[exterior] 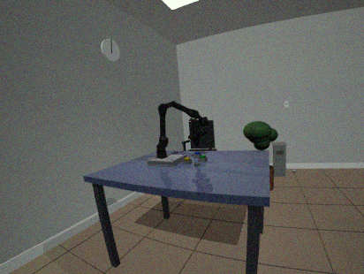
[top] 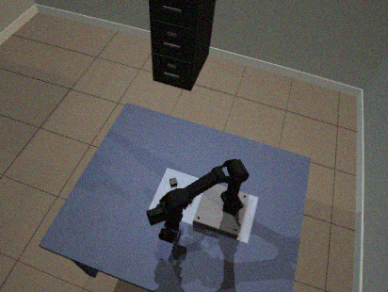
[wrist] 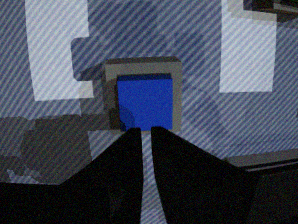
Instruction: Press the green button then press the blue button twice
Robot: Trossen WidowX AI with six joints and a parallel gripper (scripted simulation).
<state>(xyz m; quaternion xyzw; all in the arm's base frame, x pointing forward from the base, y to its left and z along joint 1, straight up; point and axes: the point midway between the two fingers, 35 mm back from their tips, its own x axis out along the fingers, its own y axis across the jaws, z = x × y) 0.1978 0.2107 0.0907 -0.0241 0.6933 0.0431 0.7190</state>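
The blue button (wrist: 145, 102) (exterior: 197, 153) sits raised in its grey square housing, in the middle of the wrist view. My gripper (wrist: 145, 137) is shut and empty, with a thin gap between its fingertips, which appear over the front edge of the blue cap. In the exterior view the arm's end hangs above the buttons, and contact with the blue cap cannot be made out. The green button (exterior: 202, 156) stands beside the blue one. In the top view the arm hides most of the buttons.
A yellow button (exterior: 187, 159) stands near the robot's base plate (top: 212, 221) (exterior: 165, 162). A small grey block (exterior: 197, 164) (top: 173, 182) lies on the table (top: 118, 155) (exterior: 132, 177). At the wrist view's upper right is a dark, partly cut-off object.
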